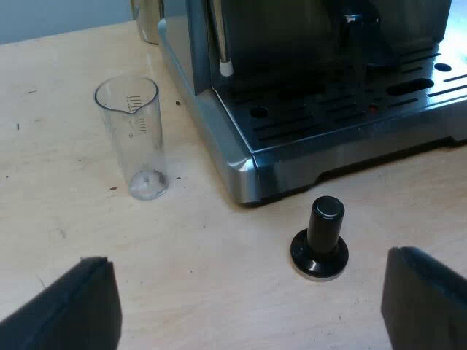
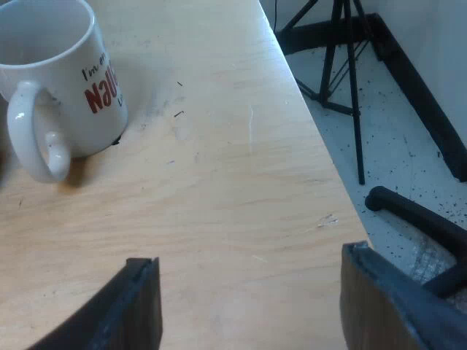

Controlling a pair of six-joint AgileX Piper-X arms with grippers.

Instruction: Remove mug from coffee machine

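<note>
A white mug [image 2: 58,80] with red and black lettering stands upright on the wooden table [image 2: 219,182], its handle turned toward my right gripper [image 2: 252,306]. That gripper is open, hangs above bare wood a short way from the mug, and holds nothing. The espresso machine [image 1: 321,95] shows its drip tray, and no mug stands on the tray. My left gripper [image 1: 252,306] is open and hovers over the table before the machine, close to the tamper with a black knob [image 1: 321,240].
A clear measuring glass [image 1: 139,135] stands upright on the table beside the machine's corner. The table's edge [image 2: 321,168] runs close by my right gripper, with floor, a tripod's legs [image 2: 350,73] and a chair base [image 2: 423,219] beyond it.
</note>
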